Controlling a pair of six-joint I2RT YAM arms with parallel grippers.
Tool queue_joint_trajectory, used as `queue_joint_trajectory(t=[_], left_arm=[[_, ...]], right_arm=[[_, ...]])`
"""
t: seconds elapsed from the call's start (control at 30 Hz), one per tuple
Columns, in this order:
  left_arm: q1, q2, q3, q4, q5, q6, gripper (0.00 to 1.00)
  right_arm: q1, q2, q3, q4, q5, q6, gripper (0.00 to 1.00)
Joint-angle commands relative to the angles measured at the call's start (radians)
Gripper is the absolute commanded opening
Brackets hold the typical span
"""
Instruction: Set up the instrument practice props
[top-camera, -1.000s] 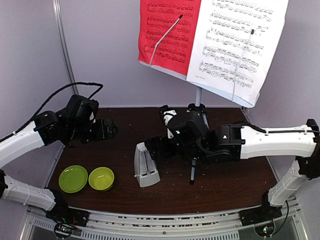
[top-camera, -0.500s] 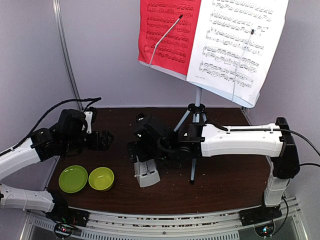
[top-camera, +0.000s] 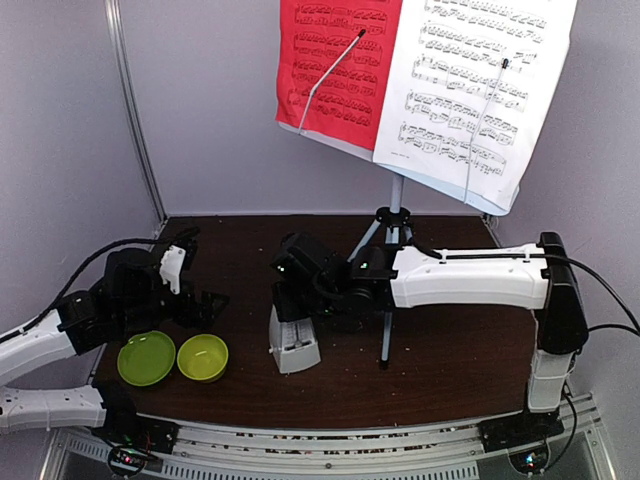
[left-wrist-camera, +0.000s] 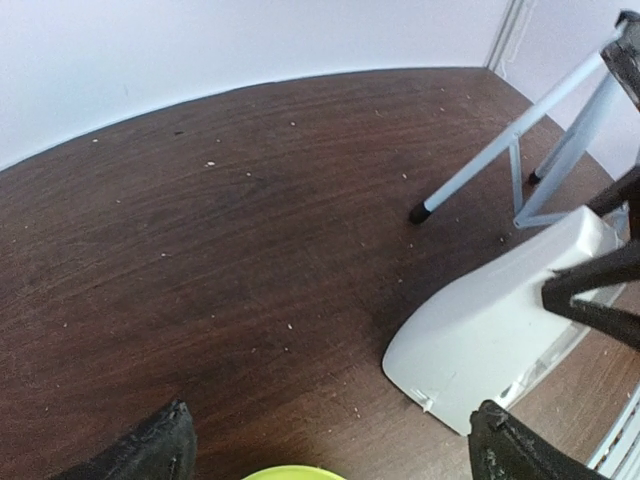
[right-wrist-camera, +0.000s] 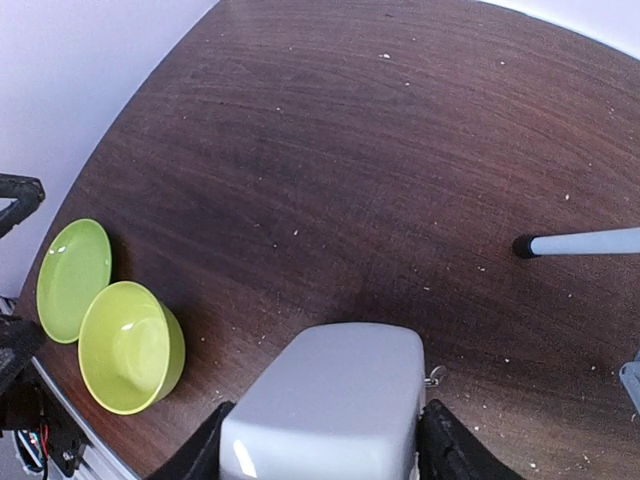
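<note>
The whitish pyramid metronome stands upright on the dark table, left of the grey-white tripod music stand. A red music sheet and a white music sheet rest side by side on the stand's desk, which they hide. My right gripper reaches in from the right onto the metronome's top. In the right wrist view the metronome fills the gap of that gripper, with a black finger against each side. My left gripper hangs open and empty above the bowls, and its wrist view shows the metronome off to its right.
Two lime-green bowls, a shallow one and a deeper one, sit at the front left near the table edge. The tripod's legs spread over the table's middle just right of the metronome. A grey wall stands behind.
My right arm has swung left and come down over the metronome, and its jaws have narrowed onto it. My left arm has drawn back toward the front left, still open.
</note>
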Motion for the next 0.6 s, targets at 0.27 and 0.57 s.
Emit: queue_joint_trajectory(t=[0.27,0.57], left_arm=[[-0.042,0.027,-0.163,0.209,0.299,0.267,0.98],[-0.166,0.211,-0.122,0.247,0.313,0.420,0.97]], right_arm=[[-0.029,-0.197,-0.134,0.103,-0.128,-0.099,0.42],[-0.056,-0.288,-0.270,0.214,-0.237,-0.113,0.34]])
